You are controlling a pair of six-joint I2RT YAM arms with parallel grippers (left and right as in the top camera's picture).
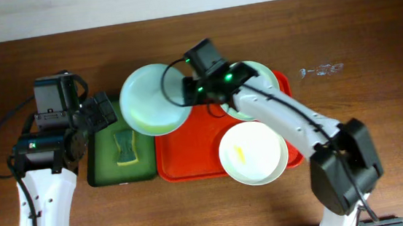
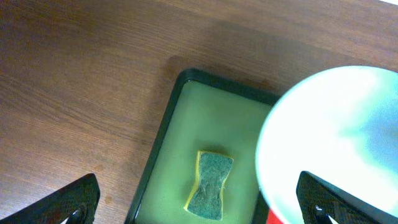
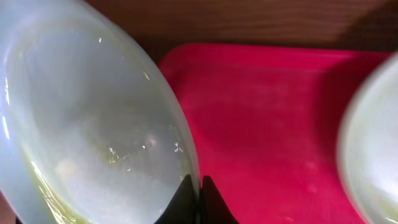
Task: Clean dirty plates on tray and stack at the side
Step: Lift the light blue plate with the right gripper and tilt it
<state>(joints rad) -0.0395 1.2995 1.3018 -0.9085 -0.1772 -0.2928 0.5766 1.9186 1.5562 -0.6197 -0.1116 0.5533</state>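
**Item 1: red tray** (image 1: 190,154). Centre of the wooden bench (image 1: 370,32), long side running 9–3 o'clock. Bare red floor shows on its L half.

**Item 2: held plate** (image 1: 149,103). Pale mint, round. Sits at the tray's 10 o'clock corner, overlapping that corner and the 1 o'clock corner of the green tray (image 1: 100,162). Faint yellowish film on the inner face in the right wrist view. Can't tell whether it is lifted clear or touching below.

**Item 3: smeared plate** (image 1: 256,156). At the tray's 5 o'clock, overhanging the near rim. Small yellow smear at its centre.

**Item 4: rear plate** (image 1: 264,74). At the tray's 1 o'clock, largely hidden under the R arm. Surface condition not readable.

**Item 5: right end effector** (image 3: 198,194). Fingers together, clamped on the 3 o'clock rim of the held plate.

**Item 6: left end effector** (image 1: 105,110). Fingers wide apart, gripping nothing. Above the green tray's 12 o'clock end, just beside the held plate's 9 o'clock edge.

**Item 7: sponge** (image 2: 210,186). Yellow w/ green scrub face, waisted shape. Lies flat near the middle of the green tray.
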